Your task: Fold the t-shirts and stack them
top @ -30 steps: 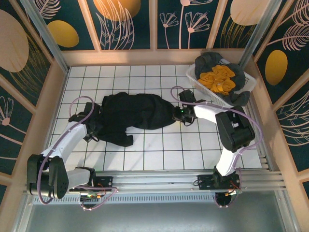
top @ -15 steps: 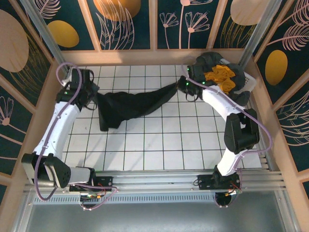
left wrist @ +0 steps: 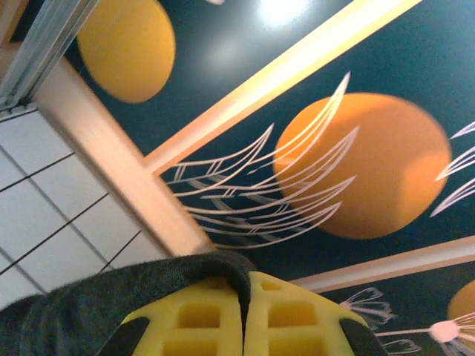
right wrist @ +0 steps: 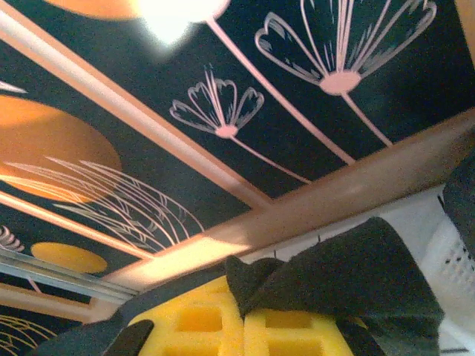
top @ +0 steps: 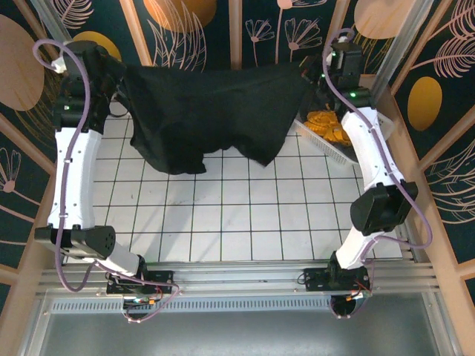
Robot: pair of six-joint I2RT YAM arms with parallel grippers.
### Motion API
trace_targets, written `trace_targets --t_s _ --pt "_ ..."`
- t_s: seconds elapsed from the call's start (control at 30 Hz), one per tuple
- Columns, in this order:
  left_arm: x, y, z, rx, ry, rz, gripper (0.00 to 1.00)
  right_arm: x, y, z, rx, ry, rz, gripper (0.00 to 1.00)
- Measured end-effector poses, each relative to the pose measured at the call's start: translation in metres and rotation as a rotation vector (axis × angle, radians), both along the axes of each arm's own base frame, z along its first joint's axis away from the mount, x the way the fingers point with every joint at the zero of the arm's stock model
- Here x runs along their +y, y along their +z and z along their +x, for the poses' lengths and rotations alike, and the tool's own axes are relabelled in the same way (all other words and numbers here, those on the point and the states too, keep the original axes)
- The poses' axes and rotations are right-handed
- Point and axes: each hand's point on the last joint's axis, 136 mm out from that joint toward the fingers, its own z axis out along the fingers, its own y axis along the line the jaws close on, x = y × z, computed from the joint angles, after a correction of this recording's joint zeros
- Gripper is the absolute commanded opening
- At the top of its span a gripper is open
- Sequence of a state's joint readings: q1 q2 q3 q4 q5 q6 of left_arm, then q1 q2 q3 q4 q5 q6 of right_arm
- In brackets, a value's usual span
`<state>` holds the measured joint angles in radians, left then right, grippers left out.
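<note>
You have the black t-shirt (top: 211, 111) held up over the far side of the white gridded table (top: 245, 215), at 12 o'clock in the top view. It is spread between both arms. Its long axis runs from 9 o'clock to 3 o'clock. The upper edge is pulled nearly straight, and the rest hangs toward 6 o'clock with two loose corners lowest.

Your left gripper (top: 111, 77) has the 9 o'clock end. In its wrist view the yellow fingers (left wrist: 197, 315) are pressed together on a fold of the dark cloth. Your right gripper (top: 312, 73) has the 3 o'clock end, its fingers (right wrist: 200, 322) likewise clamped on bunched fabric.

At 2 o'clock, a mustard-yellow t-shirt (top: 326, 124) lies crumpled in the white basket (top: 338, 152), just beside the right arm.
</note>
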<state>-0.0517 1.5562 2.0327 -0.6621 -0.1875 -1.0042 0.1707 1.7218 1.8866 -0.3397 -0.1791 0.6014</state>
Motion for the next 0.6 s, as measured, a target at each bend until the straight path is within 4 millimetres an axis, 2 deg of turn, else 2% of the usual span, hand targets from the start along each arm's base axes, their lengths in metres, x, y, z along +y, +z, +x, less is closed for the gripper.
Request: trace_targets --t_s 0.13,0.33,0.6 --pt "0.001 0.018 -0.005 -0.048 0.004 -0.002 0.0 -0.007 0.02 -0.011 -0.037 0.005 0.011 0.0" --pt "0.003 0.019 -0.013 -0.057 0.013 0.002 0.0 -0.006 0.043 -0.037 -0.098 0.04 0.017 0.0" --pt "0.014 0.026 -0.027 -0.067 0.067 0.036 0.0 -0.011 0.051 -0.067 -0.158 0.043 0.024 0.0"
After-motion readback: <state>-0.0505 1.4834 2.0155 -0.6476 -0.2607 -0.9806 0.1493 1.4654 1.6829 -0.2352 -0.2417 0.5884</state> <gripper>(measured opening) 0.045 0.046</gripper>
